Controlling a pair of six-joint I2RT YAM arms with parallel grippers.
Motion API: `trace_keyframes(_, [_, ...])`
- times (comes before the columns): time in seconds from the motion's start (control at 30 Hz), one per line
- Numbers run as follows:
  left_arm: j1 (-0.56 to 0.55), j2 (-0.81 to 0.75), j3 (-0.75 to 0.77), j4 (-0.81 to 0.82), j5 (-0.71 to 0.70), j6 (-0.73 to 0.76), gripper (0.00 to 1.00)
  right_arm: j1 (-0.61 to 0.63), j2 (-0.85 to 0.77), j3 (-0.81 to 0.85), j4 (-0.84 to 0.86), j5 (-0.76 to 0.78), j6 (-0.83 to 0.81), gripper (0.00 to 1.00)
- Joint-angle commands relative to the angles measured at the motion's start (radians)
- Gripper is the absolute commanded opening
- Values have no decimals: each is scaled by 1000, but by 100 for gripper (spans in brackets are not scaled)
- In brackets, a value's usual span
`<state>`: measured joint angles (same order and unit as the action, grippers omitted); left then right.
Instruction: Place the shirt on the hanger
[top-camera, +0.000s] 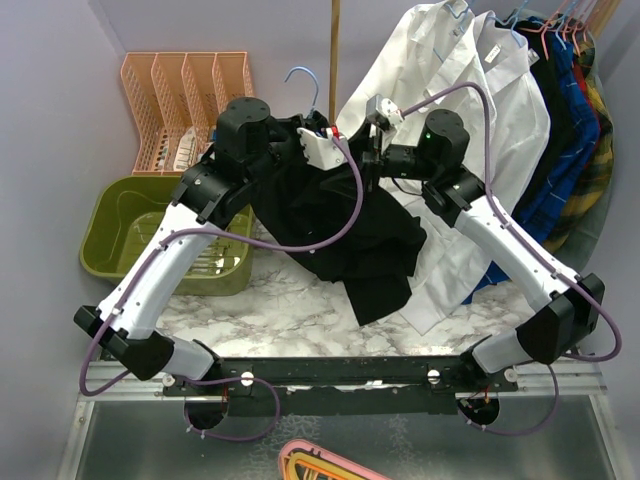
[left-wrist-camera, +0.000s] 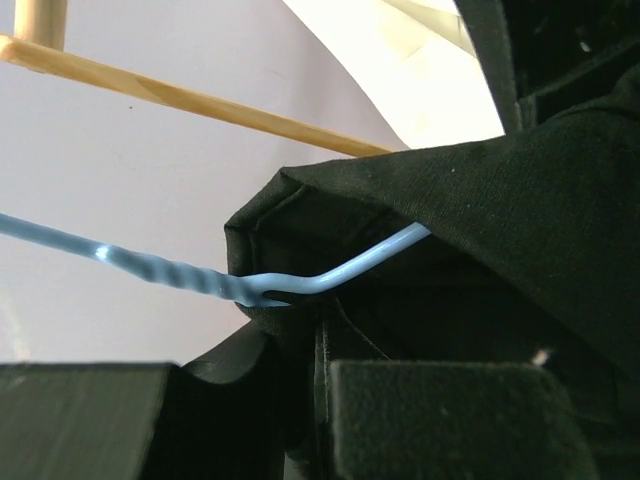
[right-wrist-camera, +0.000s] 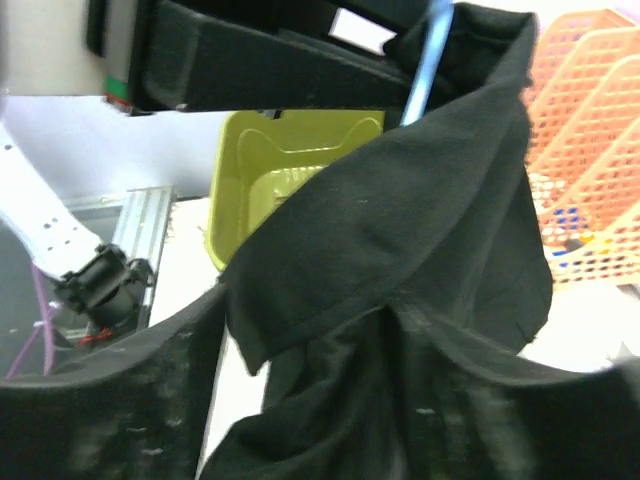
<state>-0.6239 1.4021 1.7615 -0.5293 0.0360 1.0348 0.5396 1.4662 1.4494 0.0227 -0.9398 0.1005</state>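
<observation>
Just above left fingers (left-wrist-camera: 440, 420) sit shirt (left-wrist-camera: 500, 210) and hanger (left-wrist-camera: 340, 270) — clamped or apart, cannot tell.

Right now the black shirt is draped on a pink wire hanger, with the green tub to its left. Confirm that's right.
Not quite: the hanger is light blue, not pink. The left wrist view shows its blue wire running in under the collar of the black shirt, and the top view shows its blue hook above the shirt. The green tub does sit to the shirt's left.
</observation>
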Motion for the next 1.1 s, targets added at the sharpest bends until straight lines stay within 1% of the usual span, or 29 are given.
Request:
trace_keyframes(0.0, [-2, -2, 51, 31, 33, -34, 0, 16, 21, 23, 16, 148, 4, 43])
trace_keyframes(0.1, [-2, -1, 53, 26, 33, -49, 0, 16, 17, 2, 70, 179, 35, 4])
trace_keyframes(0.13, [-2, -1, 53, 24, 33, -59, 0, 16, 16, -8, 90, 186, 49, 1])
trace_keyframes(0.2, [-2, 1, 55, 18, 34, -87, 0, 17, 0, -46, 129, 185, 73, 1])
trace_keyframes(0.27, [-2, 6, 65, -5, 51, -152, 0, 17, -38, -111, 169, 198, 80, 1])
trace_keyframes(0.3, [-2, 7, 73, -30, 71, -189, 4, 17, -70, -155, 189, 218, 79, 1])
trace_keyframes(0.33, [-2, 7, 76, -62, 101, -220, 10, 16, -101, -228, 199, 252, 73, 1])
trace_keyframes(0.37, [-2, 5, 70, -96, 137, -248, 18, 16, -133, -283, 200, 290, 65, 1])
trace_keyframes(0.47, [-2, -12, 31, -190, 271, -309, 41, 16, -205, -400, 158, 373, 44, 1])
trace_keyframes(0.5, [-3, -16, 24, -232, 319, -307, 49, 16, -228, -434, 146, 397, 41, 1])
trace_keyframes(0.53, [-3, -20, 19, -283, 372, -298, 51, 16, -255, -469, 135, 426, 41, 1])
trace_keyframes(0.6, [0, -28, 14, -359, 444, -286, 53, 16, -312, -525, 112, 470, 38, 1])
trace_keyframes(0.67, [15, -32, 16, -405, 466, -280, 57, 16, -365, -559, 62, 513, 27, 1])
trace_keyframes(0.73, [68, -32, 16, -415, 473, -288, 59, 16, -419, -587, 13, 547, 26, 1])
trace_keyframes(0.77, [123, -28, 16, -419, 513, -290, 60, 15, -445, -597, -8, 561, 27, 1])
trace_keyframes(0.83, [274, -9, 21, -453, 637, -284, 59, 16, -496, -612, -55, 583, 26, 1])
trace_keyframes(0.93, [411, 34, 54, -550, 819, -234, 58, 16, -569, -625, -129, 597, 19, 1])
trace_keyframes(1.0, [449, 78, 138, -666, 938, -178, 57, 15, -602, -630, -179, 597, 6, 1])
trace_keyframes(1.07, [455, 138, 253, -793, 1023, -124, 57, 15, -623, -631, -243, 578, -16, 1])
